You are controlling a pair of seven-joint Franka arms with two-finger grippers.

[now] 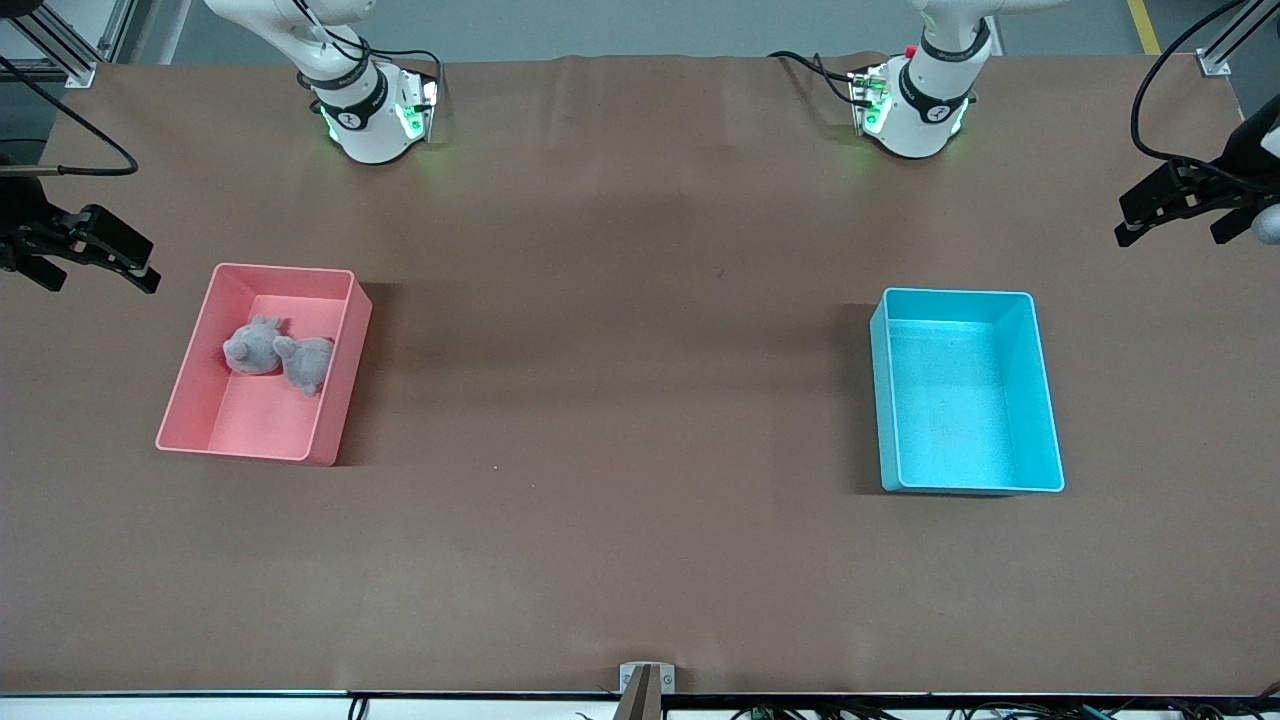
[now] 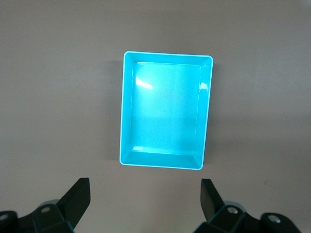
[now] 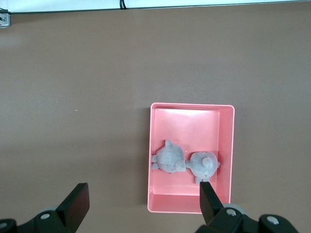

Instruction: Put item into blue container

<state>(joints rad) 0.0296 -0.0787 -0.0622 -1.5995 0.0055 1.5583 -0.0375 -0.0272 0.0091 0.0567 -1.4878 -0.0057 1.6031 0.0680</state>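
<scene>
**Blue bin stands bare while both arms hang wide at the table's ends**

The blue container (image 1: pixel 968 390) is a light cyan, open-top rectangular bin with smooth straight walls. It sits flat on the brown table (image 1: pixel 620 400) toward the left arm's end, its long axis running from the robots' side toward the front camera, and its mouth facing straight up. Its floor shows bare, with only a pale glare patch on it in the left wrist view (image 2: pixel 165 114).

The items, two grey plush toys (image 1: pixel 280 357), lie well apart from it, toward the right arm's end, inside a pink bin (image 1: pixel 262 362) of the same shape. The toys rest in the half of that bin closer to the robots, lying side by side across the bin's width. Their faces and limbs are hard to make out; small ears and stubby feet are all that read clearly in the right wrist view (image 3: pixel 184 162).

The left gripper (image 1: pixel 1175 215) hangs over the table's edge at the left arm's end, jaws spread and holding nothing; its arm is cut off by the frame. The right gripper (image 1: pixel 95 262) hangs over the edge at the right arm's end, likewise spread wide and empty, partly cut off too. Both arms wait.
</scene>
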